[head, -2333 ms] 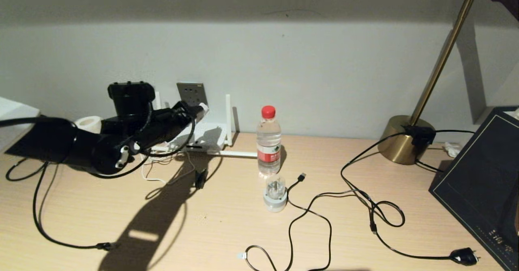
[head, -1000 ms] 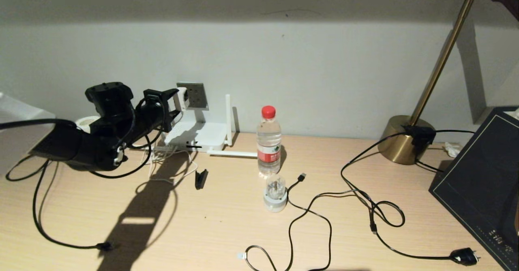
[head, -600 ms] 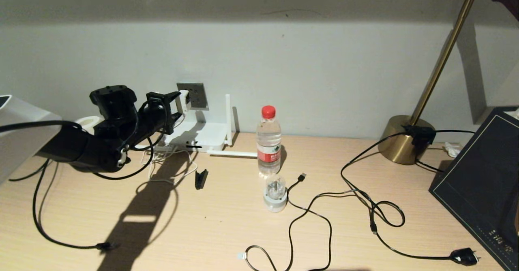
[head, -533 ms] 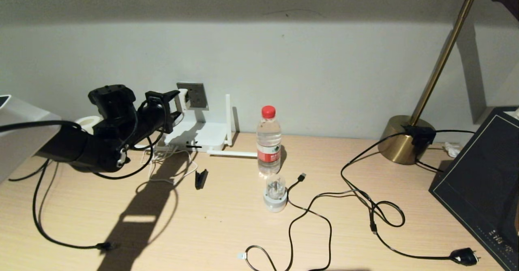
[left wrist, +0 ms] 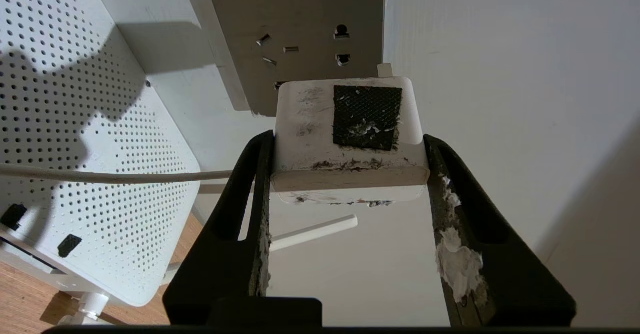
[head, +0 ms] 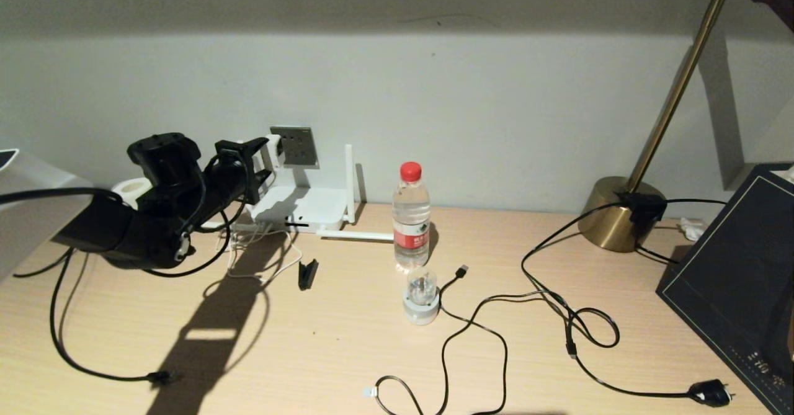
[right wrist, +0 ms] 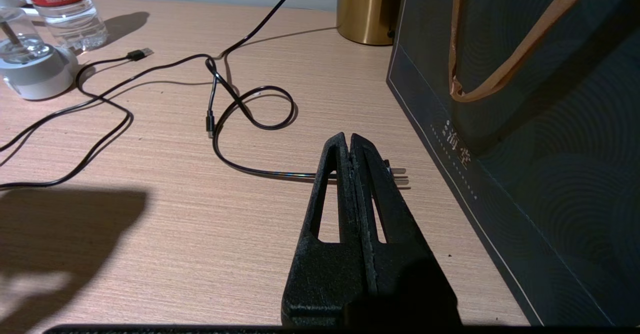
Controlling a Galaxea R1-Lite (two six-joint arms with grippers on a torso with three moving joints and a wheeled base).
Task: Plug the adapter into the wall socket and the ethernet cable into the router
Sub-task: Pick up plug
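My left gripper [head: 265,153] is shut on the adapter [head: 276,148], a white block with a black patch [left wrist: 350,139], gripped by its sides. It hangs above the router [head: 307,207], level with the grey wall socket [head: 296,146] and at that plate's left edge. In the left wrist view the adapter's front covers the lower edge of the socket [left wrist: 300,34]; its prongs are hidden. Its white cord [left wrist: 125,175] trails over the perforated router [left wrist: 100,139]. The ethernet cable's clear-tipped plug [head: 371,392] lies near the desk's front edge. My right gripper [right wrist: 350,138] is shut and empty, low over the desk.
A water bottle [head: 410,216] and a round white-and-clear plug piece [head: 422,300] stand mid-desk. Black cables loop to the right, one with a USB end [head: 462,271], one with a mains plug [head: 710,393]. A brass lamp base [head: 620,213] and a dark bag [head: 738,278] fill the right side.
Since the earliest frame my left arm has drawn back, turned its wrist and raised the adapter to the socket's height. In the last half second it has shifted slightly left.
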